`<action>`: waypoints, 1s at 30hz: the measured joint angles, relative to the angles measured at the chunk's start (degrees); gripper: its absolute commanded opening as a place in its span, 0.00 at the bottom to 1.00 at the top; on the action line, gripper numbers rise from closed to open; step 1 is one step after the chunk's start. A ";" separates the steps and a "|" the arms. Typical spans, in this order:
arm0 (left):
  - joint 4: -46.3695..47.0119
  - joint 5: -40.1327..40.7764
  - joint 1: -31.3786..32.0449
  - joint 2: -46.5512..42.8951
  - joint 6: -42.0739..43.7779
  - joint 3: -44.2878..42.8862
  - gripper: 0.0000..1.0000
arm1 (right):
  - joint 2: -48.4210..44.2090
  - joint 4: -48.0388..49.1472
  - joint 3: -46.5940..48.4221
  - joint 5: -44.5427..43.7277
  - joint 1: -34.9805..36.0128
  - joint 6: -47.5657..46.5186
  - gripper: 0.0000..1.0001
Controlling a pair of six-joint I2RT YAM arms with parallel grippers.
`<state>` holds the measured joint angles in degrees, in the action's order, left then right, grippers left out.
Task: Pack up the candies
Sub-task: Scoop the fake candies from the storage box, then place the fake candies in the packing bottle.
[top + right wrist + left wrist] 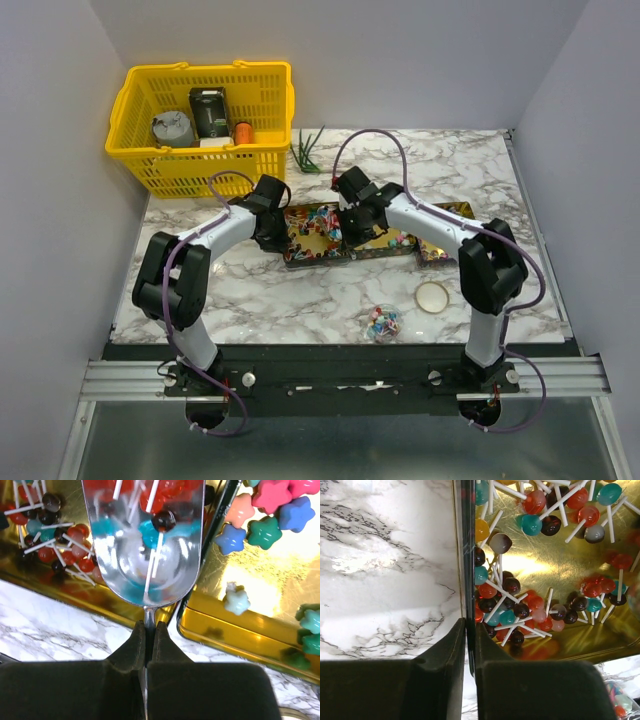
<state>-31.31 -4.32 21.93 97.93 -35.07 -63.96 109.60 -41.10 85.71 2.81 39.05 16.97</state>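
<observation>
Left wrist camera looks down at the left gripper (470,626). Its two black fingers (445,665) stand on each side of the thin wall of a square gold metal tin (545,565). They are very close to the wall, but I cannot tell if they pinch it or only sit beside it. Ahead of the fingers and to their right, the tin holds many of the candies (520,611). These are little round lollipops on white sticks, in red, blue-green, dark brown and orange. To the left of the fingers is the white and grey marble table (385,555).

On the right wrist camera, the right gripper (150,628) is squeezed tight on the thin handle of a shiny silver metal scoop (145,575). The scoop sticks out straight ahead of the fingers, over the lollipop tin. A dark lollipop and some blue and red ones lie in it. Just right of the scoop is a second gold tin (250,585) with star-shaped sweets (265,532) in pink, blue, green and pale mint.

From above, a round gold lid (432,296) lies on the table behind the right gripper, nearer the arm's base. A small clear pack of mixed sweets (383,322) lies near it. Well ahead of the left gripper stands a yellow plastic basket (200,172). It holds a grey round thing (172,130), a black box (208,110) and a small orange thing (243,132). Any writing on the box is too small to read.
</observation>
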 measured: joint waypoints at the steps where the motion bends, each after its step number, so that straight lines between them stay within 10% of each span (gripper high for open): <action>1: -0.04 0.04 0.00 0.00 -0.02 0.00 0.29 | -0.96 0.33 -0.76 -0.07 0.02 -0.48 0.01; 18: 0.94 1.14 -0.11 -3.87 0.61 0.11 0.99 | -13.40 -2.69 -3.08 -3.02 1.95 -2.01 0.01; 30: 4.87 5.22 -0.13 -10.36 1.84 3.89 0.99 | -33.48 -16.98 -10.99 -7.17 5.92 4.07 0.01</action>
<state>-26.44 0.91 21.80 87.57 -33.23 -60.07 76.12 -58.08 74.72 -4.36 44.97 21.04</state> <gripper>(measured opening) 0.987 0.043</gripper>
